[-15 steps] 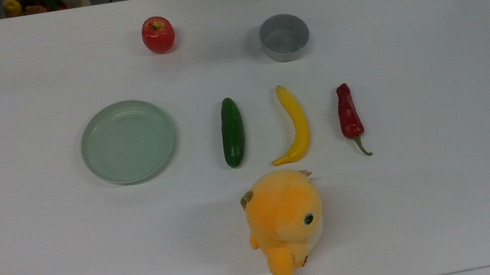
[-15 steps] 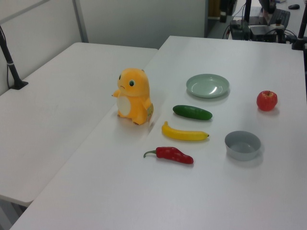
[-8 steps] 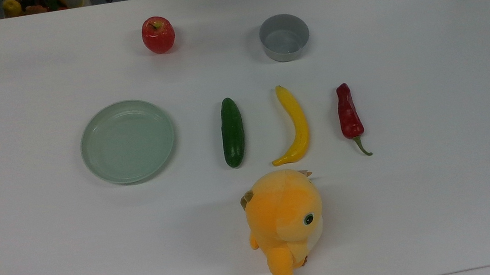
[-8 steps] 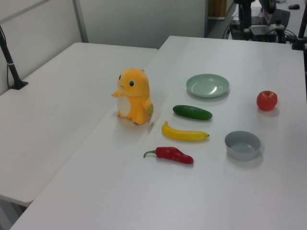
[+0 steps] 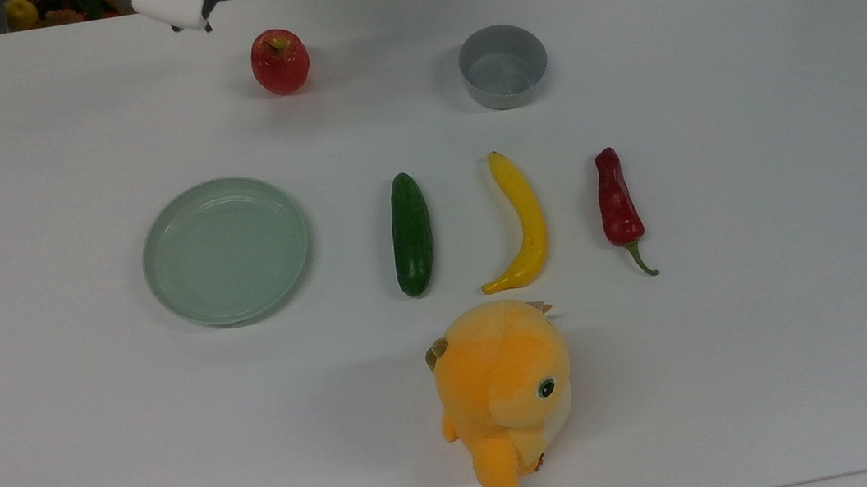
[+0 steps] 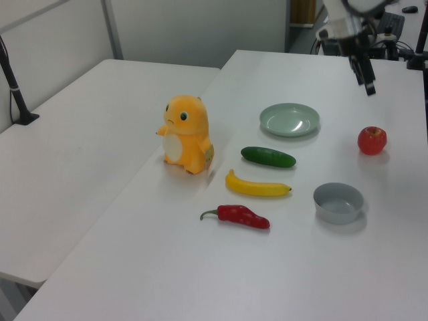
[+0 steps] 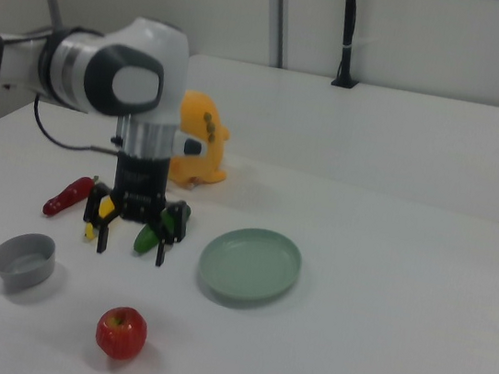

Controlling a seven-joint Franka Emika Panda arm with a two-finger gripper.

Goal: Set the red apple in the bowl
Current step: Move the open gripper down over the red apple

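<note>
Here the gripper (image 7: 130, 247) hangs in the air with its two fingers spread apart and pointing down, holding nothing. The apple (image 7: 121, 333) sits on the table (image 7: 375, 353), below the gripper and nearer the camera in the right view; in the top view the apple (image 5: 280, 62) lies to the right of the gripper's white body and further down the picture. It stands upright, stem up. The bowl (image 5: 503, 66) is empty, well apart from the apple toward the top view's right. The reach is likely forward and down onto the apple.
</note>
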